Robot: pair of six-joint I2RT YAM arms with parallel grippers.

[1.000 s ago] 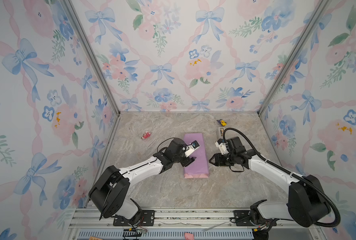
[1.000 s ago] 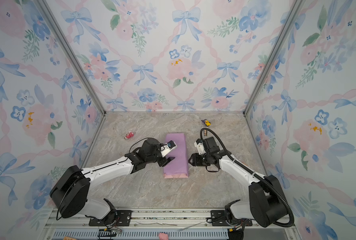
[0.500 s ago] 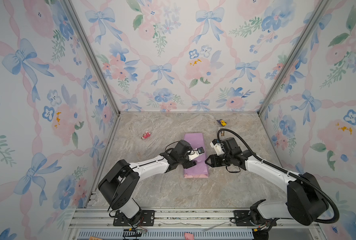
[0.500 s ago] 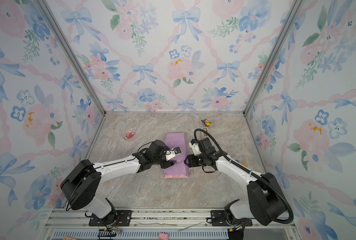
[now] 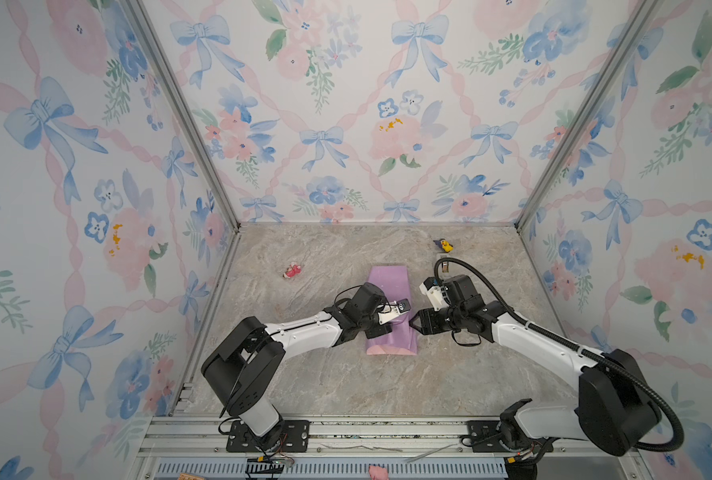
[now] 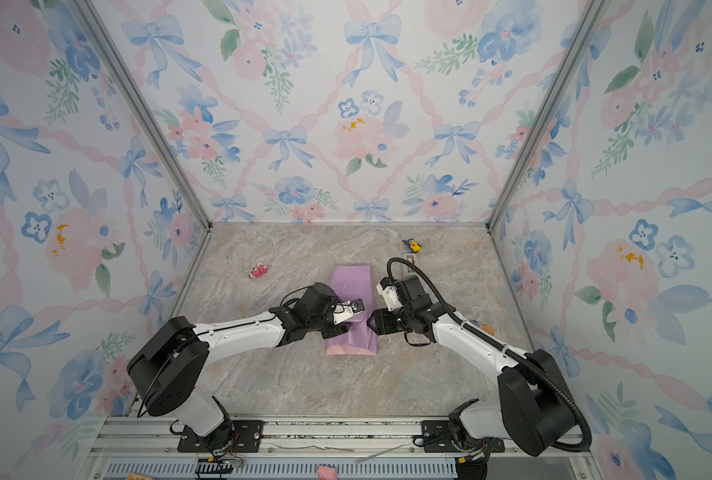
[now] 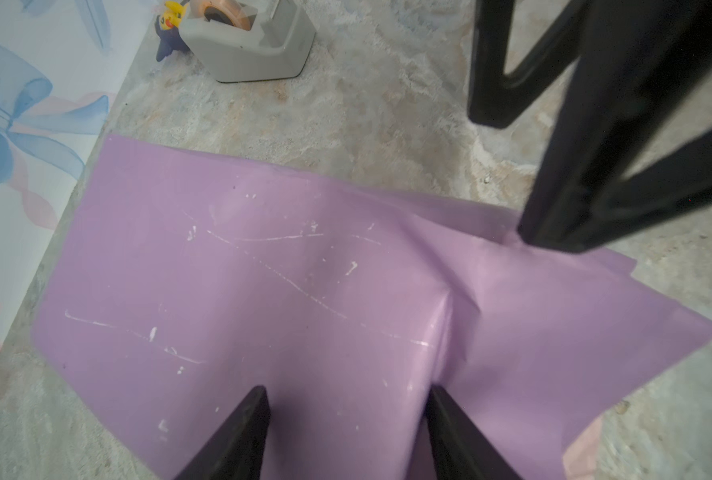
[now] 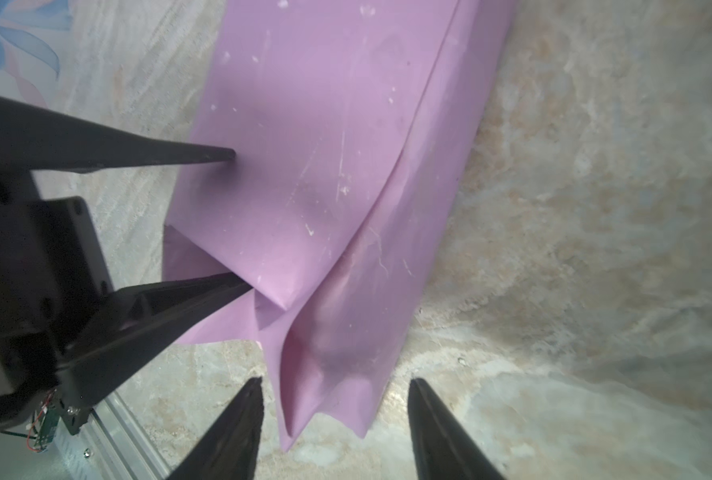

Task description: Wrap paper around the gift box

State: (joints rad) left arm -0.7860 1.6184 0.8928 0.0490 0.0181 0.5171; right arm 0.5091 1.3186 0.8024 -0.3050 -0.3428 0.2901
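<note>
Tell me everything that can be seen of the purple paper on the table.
The paper is a thin, glossy lilac sheet with white scuffs, and pale pink shows underneath at its near edge. It lies folded lengthwise into a long bundle on the marble-look table, bulging over something hidden. Its near end gapes in loose flaps. The open left gripper and the open right gripper meet it from opposite sides, with fingertips on the paper.

Paper [image 5: 389, 277] [image 6: 352, 279]: lilac face out, white scuffs, folded into long bundle, centre of both top views, running toward back wall; pink underside peeks at near end. Box hidden inside.
</note>
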